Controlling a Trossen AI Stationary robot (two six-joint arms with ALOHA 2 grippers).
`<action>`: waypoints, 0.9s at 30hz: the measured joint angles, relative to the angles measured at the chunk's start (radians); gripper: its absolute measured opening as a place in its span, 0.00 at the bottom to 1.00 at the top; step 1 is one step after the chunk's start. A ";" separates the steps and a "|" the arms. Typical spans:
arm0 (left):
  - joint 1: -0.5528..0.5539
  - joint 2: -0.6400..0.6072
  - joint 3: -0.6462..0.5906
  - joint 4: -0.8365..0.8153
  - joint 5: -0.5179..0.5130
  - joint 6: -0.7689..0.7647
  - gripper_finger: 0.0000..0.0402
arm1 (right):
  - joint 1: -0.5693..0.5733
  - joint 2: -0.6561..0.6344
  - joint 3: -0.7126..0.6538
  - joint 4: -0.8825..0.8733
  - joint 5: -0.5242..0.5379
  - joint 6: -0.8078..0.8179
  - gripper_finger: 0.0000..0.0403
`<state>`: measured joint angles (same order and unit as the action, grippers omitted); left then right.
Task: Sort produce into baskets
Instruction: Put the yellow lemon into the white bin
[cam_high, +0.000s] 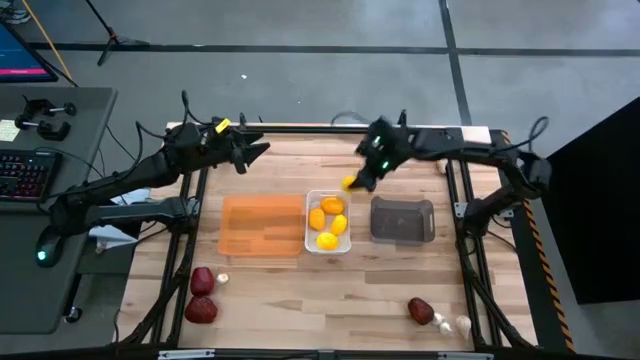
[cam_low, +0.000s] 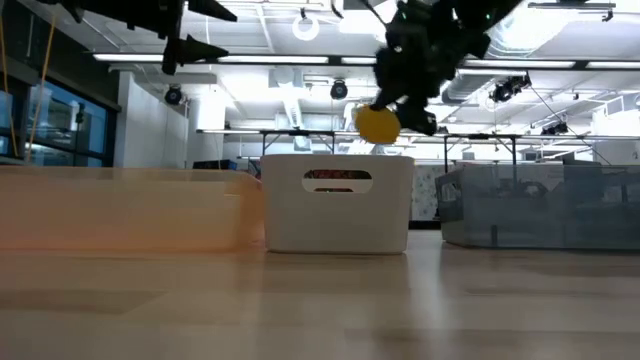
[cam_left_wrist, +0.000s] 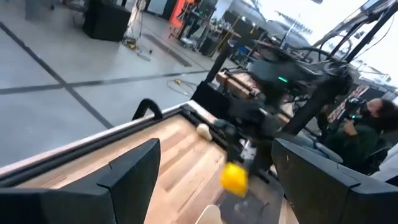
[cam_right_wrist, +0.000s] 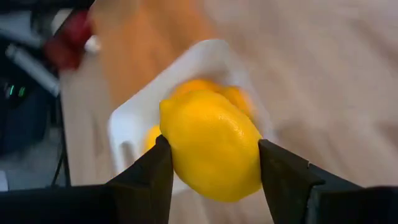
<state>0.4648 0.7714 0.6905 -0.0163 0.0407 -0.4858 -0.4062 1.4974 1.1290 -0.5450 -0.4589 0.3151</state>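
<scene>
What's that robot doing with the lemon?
It is sorting produce into bins. The right claw holds a lemon in the air just beyond the white bin, which already has lemons in it. The left claw waits open, above the table's far edge. The orange tray and grey bin look empty. Red pieces and small white bulbs lie on the table.

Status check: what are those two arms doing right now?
Right gripper holds a lemon above the white bin. Left gripper open, waiting over the table's far edge. Path clear.
</scene>
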 joint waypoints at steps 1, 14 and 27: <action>0.000 0.000 0.000 -0.002 0.000 0.000 0.74 | 0.045 0.010 0.000 0.030 0.011 0.008 0.45; 0.000 -0.001 0.000 -0.023 0.062 0.084 0.74 | 0.285 0.068 0.000 0.265 0.225 0.373 0.54; 0.000 -0.001 -0.001 -0.024 0.062 0.024 0.74 | 0.288 0.068 0.001 0.229 0.223 0.391 0.57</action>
<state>0.4644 0.7704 0.6899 -0.0402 0.1028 -0.4617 -0.1177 1.5650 1.1297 -0.3159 -0.2362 0.7065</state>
